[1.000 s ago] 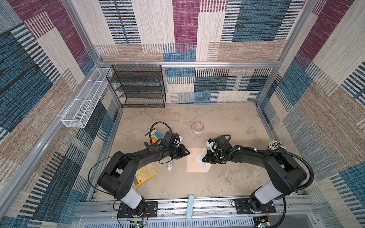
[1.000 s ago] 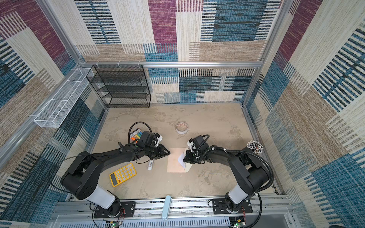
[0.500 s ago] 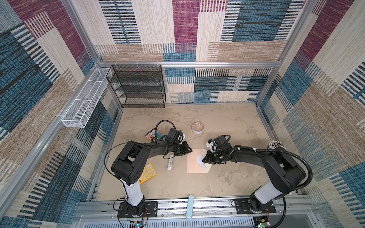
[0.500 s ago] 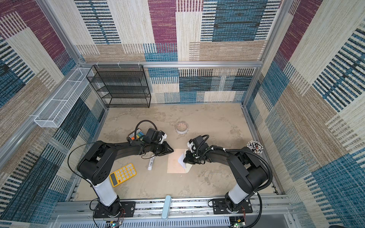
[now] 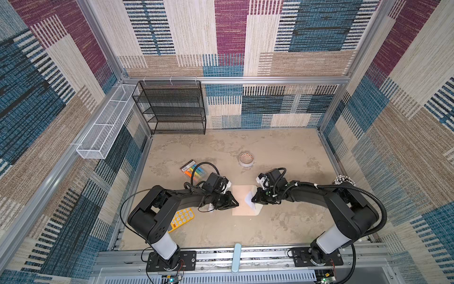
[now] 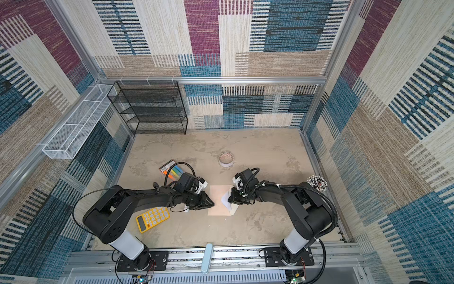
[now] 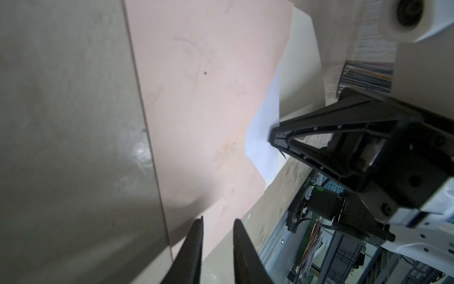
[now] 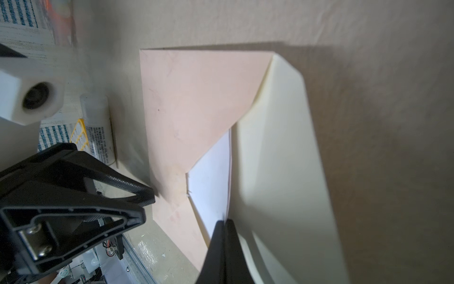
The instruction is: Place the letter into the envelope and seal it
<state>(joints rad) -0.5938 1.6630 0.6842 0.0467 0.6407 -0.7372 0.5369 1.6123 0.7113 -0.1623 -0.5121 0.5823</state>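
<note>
The peach envelope (image 5: pixel 242 196) (image 6: pixel 217 198) lies flat on the table between both arms, its cream flap (image 8: pixel 275 147) open and raised on the right arm's side. The white letter (image 8: pixel 211 177) (image 5: pixel 249 198) sits partly inside the pocket, one corner sticking out. My right gripper (image 8: pixel 224 220) (image 5: pixel 253 199) is shut on the letter's outer edge. In the left wrist view my left gripper (image 7: pixel 218 219) (image 5: pixel 236 204) shows a narrow gap with nothing in it. Its tips are at the envelope's opposite edge (image 7: pixel 196 98), near the front corner.
A yellow calculator (image 5: pixel 183 217) and a white tube (image 8: pixel 98 127) lie under the left arm. A pack of highlighters (image 5: pixel 194 171) and a round dish (image 5: pixel 246 158) sit further back. A black mesh shelf (image 5: pixel 172 108) stands at the back left and a beaded ball (image 5: pixel 344 180) by the right wall.
My left arm has swung its elbow in and its gripper has slid along the envelope's edge toward the front, jaws narrowing slightly. The right gripper and the letter have stayed put.
</note>
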